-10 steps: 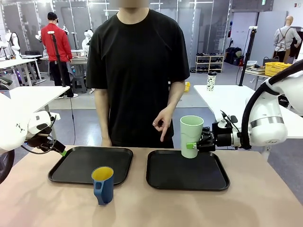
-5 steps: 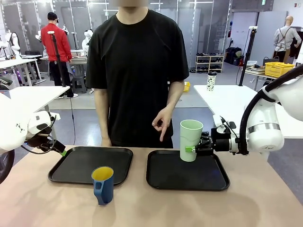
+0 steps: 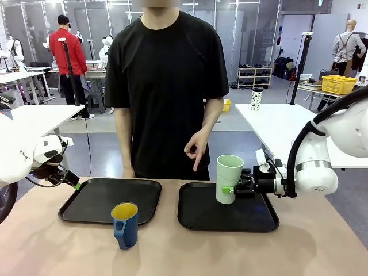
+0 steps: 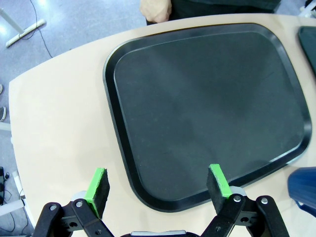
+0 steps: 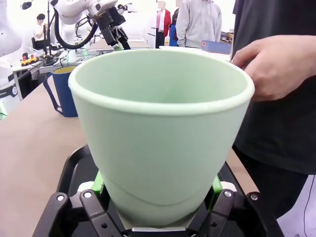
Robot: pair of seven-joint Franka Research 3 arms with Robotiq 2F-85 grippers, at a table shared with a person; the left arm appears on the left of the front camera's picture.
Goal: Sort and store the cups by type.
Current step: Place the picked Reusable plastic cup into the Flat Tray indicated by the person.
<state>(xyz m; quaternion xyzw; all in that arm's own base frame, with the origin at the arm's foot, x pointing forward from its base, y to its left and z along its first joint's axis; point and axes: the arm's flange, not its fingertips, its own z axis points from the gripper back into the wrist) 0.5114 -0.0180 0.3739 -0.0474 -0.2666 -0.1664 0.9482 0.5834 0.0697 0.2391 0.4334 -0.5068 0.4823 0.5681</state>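
Note:
My right gripper (image 3: 231,190) is shut on the lower part of the pale mint-green tumbler (image 3: 229,177), holding it upright over the back of the right black tray (image 3: 253,221). Whether its base touches the tray I cannot tell. In the right wrist view the tumbler (image 5: 163,133) sits between the green pads (image 5: 98,181). The dark blue mug (image 3: 125,225), yellow inside, stands on the table just in front of the left tray (image 3: 92,202). My left gripper (image 3: 73,184) hovers open at that tray's left edge; the left wrist view looks between its open pads (image 4: 99,183) onto the bare tray (image 4: 197,108).
A person in a black shirt stands at the far side, one hand (image 3: 197,150) hanging above the right tray's back edge. The mug's edge (image 4: 306,190) shows at the lower right of the left wrist view. A white spotted cup (image 3: 256,99) stands on a table behind.
My right gripper has lowered the tumbler and carried it slightly left, closer to the right tray. The left arm, the mug and the person's hand have stayed put.

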